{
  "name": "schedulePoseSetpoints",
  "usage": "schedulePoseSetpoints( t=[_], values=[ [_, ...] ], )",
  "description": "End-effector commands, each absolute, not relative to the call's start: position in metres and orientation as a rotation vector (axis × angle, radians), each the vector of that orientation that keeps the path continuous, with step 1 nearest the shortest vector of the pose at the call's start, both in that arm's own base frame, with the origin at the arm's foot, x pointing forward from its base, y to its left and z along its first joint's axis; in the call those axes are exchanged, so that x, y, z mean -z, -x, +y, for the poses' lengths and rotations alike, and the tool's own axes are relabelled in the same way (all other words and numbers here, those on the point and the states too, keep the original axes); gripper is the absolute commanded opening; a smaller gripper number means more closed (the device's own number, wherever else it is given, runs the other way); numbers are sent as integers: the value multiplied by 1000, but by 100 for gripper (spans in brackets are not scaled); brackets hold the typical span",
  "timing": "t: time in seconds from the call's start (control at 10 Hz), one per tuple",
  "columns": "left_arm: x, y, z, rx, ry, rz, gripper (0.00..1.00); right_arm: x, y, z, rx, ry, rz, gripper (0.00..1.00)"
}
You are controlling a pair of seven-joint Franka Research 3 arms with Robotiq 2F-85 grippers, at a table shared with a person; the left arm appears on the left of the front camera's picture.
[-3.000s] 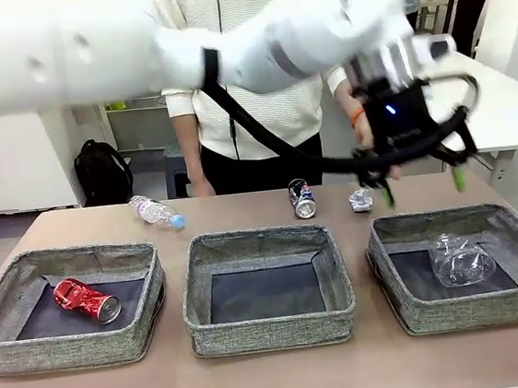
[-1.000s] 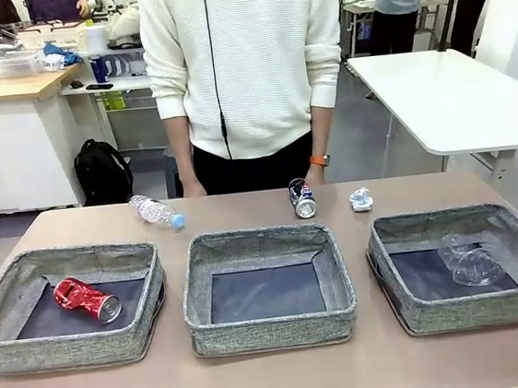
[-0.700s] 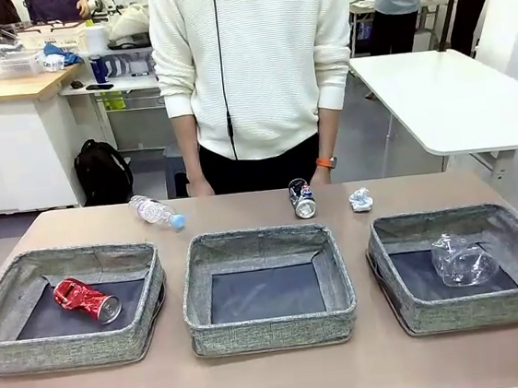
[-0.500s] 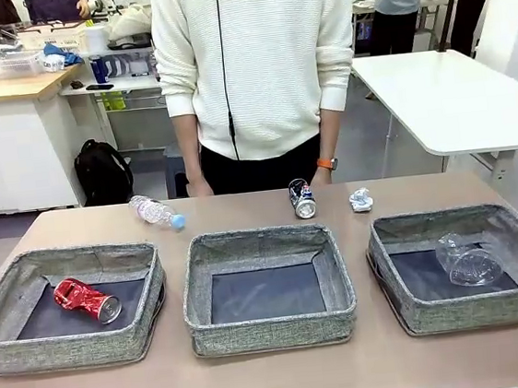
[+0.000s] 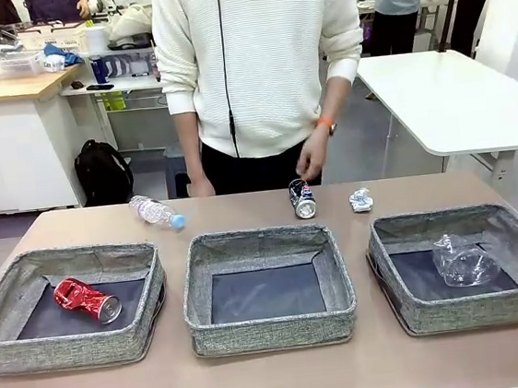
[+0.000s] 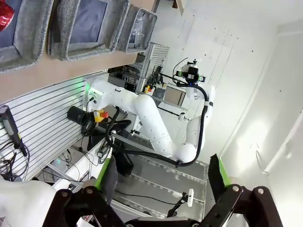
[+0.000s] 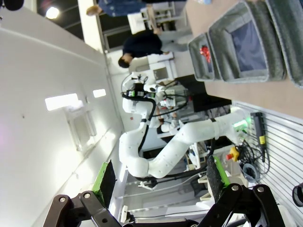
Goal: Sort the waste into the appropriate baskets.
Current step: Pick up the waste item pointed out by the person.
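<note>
Red crushed can (image 5: 86,299) in left basket (image 5: 62,259), clear cup (image 5: 464,260) in right basket (image 5: 447,216); bottle (image 5: 156,211), dark can (image 5: 302,199), paper ball (image 5: 361,200) loose on table (image 5: 260,379) beyond. Between picks: left gripper (image 6: 163,165), right gripper (image 7: 159,177) wide apart, empty. Next, likely: dark can, minding person's hand (image 5: 311,159) near it.

Your left gripper (image 6: 162,172) is hanging wide open and empty, well above the baskets (image 6: 64,28); the right arm (image 6: 147,118) is standing nearer the baskets.

Bright even indoor light, soft shadows, wrist views distorted with glare
</note>
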State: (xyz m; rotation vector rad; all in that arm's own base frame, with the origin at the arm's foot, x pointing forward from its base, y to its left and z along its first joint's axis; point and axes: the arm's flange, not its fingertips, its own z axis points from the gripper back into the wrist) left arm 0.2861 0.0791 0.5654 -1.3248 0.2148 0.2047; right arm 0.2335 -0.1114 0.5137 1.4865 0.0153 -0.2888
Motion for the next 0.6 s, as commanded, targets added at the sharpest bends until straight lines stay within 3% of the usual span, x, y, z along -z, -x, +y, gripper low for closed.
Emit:
schedulePoseSetpoints(
  t=[0.0, 0.5],
  values=[
    [-568, -284, 80, -195, 1336, 214, 100, -517, -235, -112, 265, -1505, -7, 100],
    [-568, -284, 80, -195, 1336, 214, 100, -517, -235, -112, 265, -1505, -7, 100]
  ],
)
